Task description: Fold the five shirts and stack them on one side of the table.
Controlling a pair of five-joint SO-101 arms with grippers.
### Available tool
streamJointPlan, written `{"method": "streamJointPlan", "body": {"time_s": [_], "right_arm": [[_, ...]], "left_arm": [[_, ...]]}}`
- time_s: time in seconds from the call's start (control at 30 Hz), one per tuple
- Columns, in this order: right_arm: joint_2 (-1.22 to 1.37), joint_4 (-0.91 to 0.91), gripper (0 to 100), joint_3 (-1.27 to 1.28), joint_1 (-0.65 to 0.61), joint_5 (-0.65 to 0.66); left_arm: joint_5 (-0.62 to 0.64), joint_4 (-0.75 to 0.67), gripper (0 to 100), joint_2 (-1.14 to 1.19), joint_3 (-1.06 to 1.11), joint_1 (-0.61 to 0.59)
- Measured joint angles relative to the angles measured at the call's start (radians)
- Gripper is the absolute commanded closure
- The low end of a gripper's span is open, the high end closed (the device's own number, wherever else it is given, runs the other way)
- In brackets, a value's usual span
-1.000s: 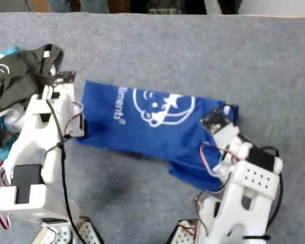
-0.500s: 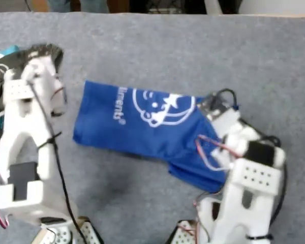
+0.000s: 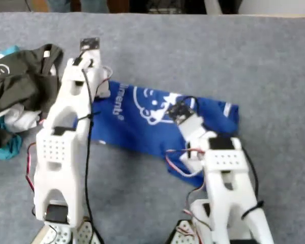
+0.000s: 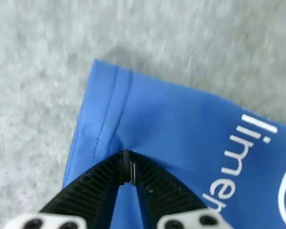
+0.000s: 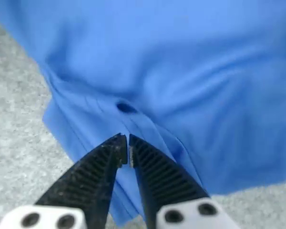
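Grey felt covers the bench (image 3: 254, 61), and I note the blue shirt (image 3: 142, 124) lying flat and partly folded near its middle, with a heap of shirts (image 3: 12, 91), dark, white and teal, at the left edge in the high view. My left gripper (image 4: 128, 167) is pinched closed on the blue shirt's hemmed corner. My right gripper (image 5: 127, 150) is closed on a fold of the same shirt, nearer its other end.

The blue shirt (image 3: 137, 134) carries white lettering (image 3: 120, 101) beside a white round drawing (image 3: 153, 105), both printed on its upper face. Just beside the blue shirt, a dark shirt (image 3: 20, 84) bears a small white mark (image 3: 0, 69), too small to read.
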Motion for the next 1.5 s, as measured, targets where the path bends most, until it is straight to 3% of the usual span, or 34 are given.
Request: {"method": "streamJointPlan", "body": {"time_s": [0.43,0.57,0.8,0.97,1.13,1.33,1.5], "right_arm": [[-0.245,0.249,98.5,0.006,-0.106,0.229],[-0.190,0.172,98.5,-0.086,-0.032,0.216],[0.124,-0.084,98.5,-0.144,-0.025,0.104],[0.296,-0.109,98.5,-0.167,-0.026,0.095],[0.270,-0.018,98.5,-0.167,-0.098,0.104],[0.160,0.157,98.5,-0.144,-0.267,0.207],[0.049,0.384,98.5,-0.192,-0.298,0.325]], "left_arm": [[0.006,0.275,97,0.293,-0.540,0.000],[0.006,0.321,97,0.342,-0.635,0.000],[0.008,0.370,97,0.419,-0.776,-0.003],[0.008,0.400,97,0.470,-0.873,-0.003],[0.008,0.428,97,0.522,-0.971,-0.003],[0.011,0.433,97,0.545,-1.011,-0.003],[0.012,0.433,97,0.545,-1.011,-0.003]]}}
